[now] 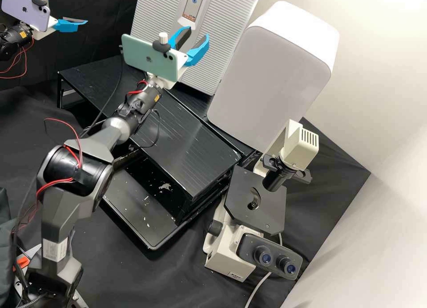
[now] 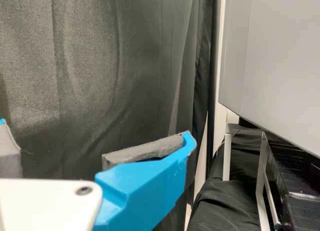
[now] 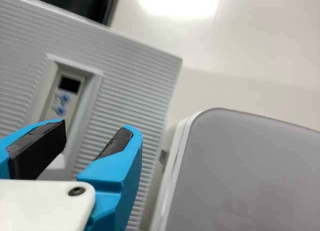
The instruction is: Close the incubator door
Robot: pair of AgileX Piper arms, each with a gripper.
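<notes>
The incubator's white ribbed front [image 1: 151, 14] carries a narrow control panel with a small display; whether this door is fully shut I cannot tell. Over its lower middle, my right gripper [image 1: 196, 33] stands open. In the right wrist view, the open right gripper [image 3: 95, 128] has its dark-padded fingers before the ribbed door [image 3: 125, 81], with a pale projecting part partly hidden behind them. My left gripper [image 1: 79, 22] is at the far upper left, away from the incubator. In the left wrist view, the left gripper [image 2: 95, 128] is open before a dark curtain, with a pale flat side [image 2: 280, 56] beyond.
A white box with a rounded grey front [image 1: 267, 85] stands right beside the incubator. A microscope [image 1: 262, 201] is at the lower right. Black shelving [image 1: 178, 143] lies beneath the right arm, above a dark tray [image 1: 138, 214].
</notes>
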